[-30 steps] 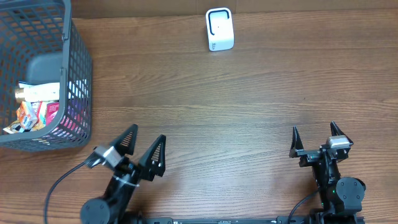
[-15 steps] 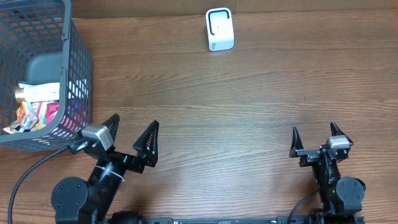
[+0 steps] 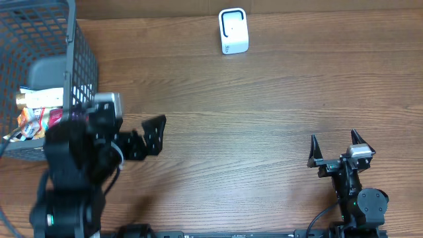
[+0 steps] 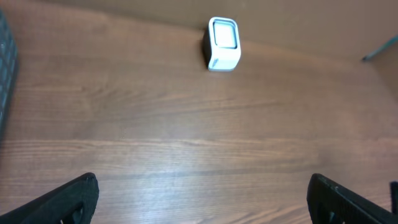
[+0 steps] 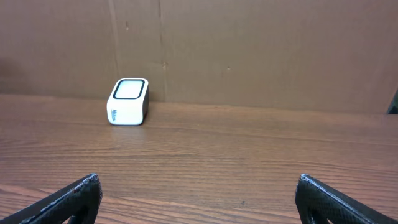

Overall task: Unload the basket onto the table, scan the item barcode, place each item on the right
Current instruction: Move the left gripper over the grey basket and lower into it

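Note:
The barcode scanner (image 3: 233, 31), a small white box with a dark-framed window, stands at the table's far edge; it also shows in the left wrist view (image 4: 222, 43) and the right wrist view (image 5: 129, 101). Packaged items (image 3: 39, 112) lie in the grey wire basket (image 3: 84, 73) at the far left. My left gripper (image 4: 203, 180) is open and empty, raised beside the basket's right wall, with one finger (image 3: 153, 134) showing overhead. My right gripper (image 3: 334, 137) sits open and empty near the front right edge, over bare wood (image 5: 198, 180).
A brown cardboard wall (image 5: 249, 50) backs the table behind the scanner. The basket's right wall stands close to my left arm. Wood tabletop (image 3: 264, 112) stretches between the two arms and the scanner.
My left arm has lifted and swung left toward the basket, its jaws staying open. The right arm has not moved.

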Tool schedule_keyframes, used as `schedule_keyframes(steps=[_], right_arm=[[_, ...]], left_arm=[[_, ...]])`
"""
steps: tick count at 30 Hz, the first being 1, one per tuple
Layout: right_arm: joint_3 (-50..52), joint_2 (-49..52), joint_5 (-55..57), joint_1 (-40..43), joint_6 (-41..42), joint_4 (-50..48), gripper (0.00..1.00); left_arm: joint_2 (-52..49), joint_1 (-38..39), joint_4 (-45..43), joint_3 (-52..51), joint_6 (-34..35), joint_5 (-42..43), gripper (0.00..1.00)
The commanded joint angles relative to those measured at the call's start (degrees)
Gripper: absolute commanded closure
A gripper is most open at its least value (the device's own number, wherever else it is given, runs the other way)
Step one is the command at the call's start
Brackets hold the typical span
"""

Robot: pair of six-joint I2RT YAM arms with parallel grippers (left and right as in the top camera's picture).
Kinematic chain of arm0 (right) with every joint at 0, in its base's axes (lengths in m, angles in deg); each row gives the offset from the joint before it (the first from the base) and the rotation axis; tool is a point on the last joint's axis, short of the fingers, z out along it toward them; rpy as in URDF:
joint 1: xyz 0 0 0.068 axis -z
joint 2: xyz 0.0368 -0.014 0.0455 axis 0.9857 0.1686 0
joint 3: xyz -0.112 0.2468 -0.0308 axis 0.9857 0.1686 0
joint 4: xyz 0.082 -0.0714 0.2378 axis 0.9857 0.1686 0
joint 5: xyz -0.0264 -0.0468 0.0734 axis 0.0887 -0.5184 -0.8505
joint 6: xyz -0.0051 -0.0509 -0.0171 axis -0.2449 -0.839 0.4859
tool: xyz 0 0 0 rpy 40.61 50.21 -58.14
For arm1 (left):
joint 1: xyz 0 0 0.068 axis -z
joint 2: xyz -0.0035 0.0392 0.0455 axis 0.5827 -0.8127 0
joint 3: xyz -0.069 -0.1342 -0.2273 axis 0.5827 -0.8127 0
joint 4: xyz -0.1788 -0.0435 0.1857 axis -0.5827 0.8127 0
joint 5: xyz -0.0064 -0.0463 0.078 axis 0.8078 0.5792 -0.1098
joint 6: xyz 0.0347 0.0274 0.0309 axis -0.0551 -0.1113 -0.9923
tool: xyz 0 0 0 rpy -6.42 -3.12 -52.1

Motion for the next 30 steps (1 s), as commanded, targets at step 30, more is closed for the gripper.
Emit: schedule_keyframes(steps=[30], right_arm=[[0.6, -0.4, 0.2, 0.2, 0.2, -0.4, 0.00]], left_arm=[[-29.8, -28.3, 13.7, 43.3, 15.4, -23.8, 0.00]])
